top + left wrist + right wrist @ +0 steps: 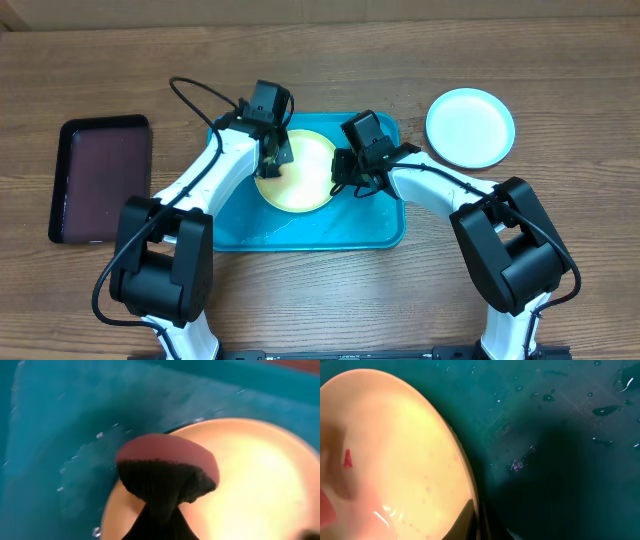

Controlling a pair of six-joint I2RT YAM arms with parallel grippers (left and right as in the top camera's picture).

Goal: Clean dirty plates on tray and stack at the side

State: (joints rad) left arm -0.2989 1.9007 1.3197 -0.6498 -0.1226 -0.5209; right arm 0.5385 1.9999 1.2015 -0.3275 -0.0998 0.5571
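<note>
Currently, the left gripper [272, 165] is pinching a sponge [167, 460] tightly, holding it over the 9 o'clock edge of the yellow plate [305, 178], which is lying in the turquoise tray [330, 235]. The right gripper [352, 186] is clamping narrowly on that plate's 3 o'clock rim. A pale plate [470, 128] is sitting outside the tray at its 2 o'clock.
</note>
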